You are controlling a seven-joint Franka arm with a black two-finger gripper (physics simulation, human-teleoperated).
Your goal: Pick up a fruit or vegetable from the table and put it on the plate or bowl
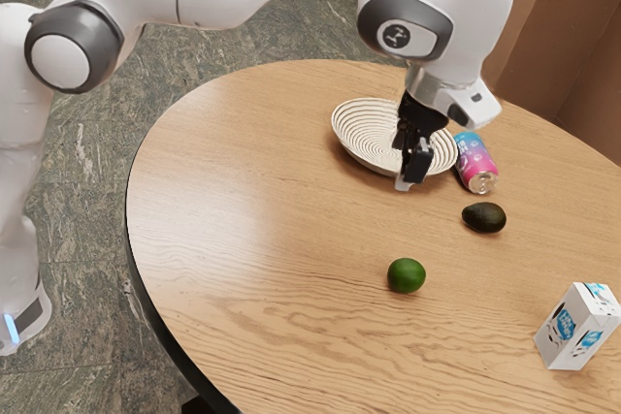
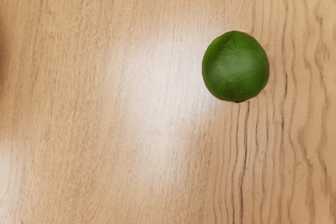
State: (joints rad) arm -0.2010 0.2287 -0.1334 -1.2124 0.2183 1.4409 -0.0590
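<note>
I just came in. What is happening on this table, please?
The robot arm's gripper hangs open and empty above the round wooden table, close to the rim of the white bowl. No fruit has been picked up yet: the lime and the avocado lie on the table, apart from each other. A soda can lies beside the bowl, and a small carton sits near the table's edge.

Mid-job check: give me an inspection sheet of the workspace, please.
Surface: round wooden table, bare wood.
Job's things: lime lying alone; avocado apart from it; ribbed white bowl, nothing seen inside.
Clutter: soda can on its side beside the bowl; white-and-blue carton near the table's edge.
Gripper: gripper open, empty, at the bowl's near rim in the exterior view.
Cables: nothing seen.
Surroundings: mottled stone floor; brown panels behind the table.
</note>
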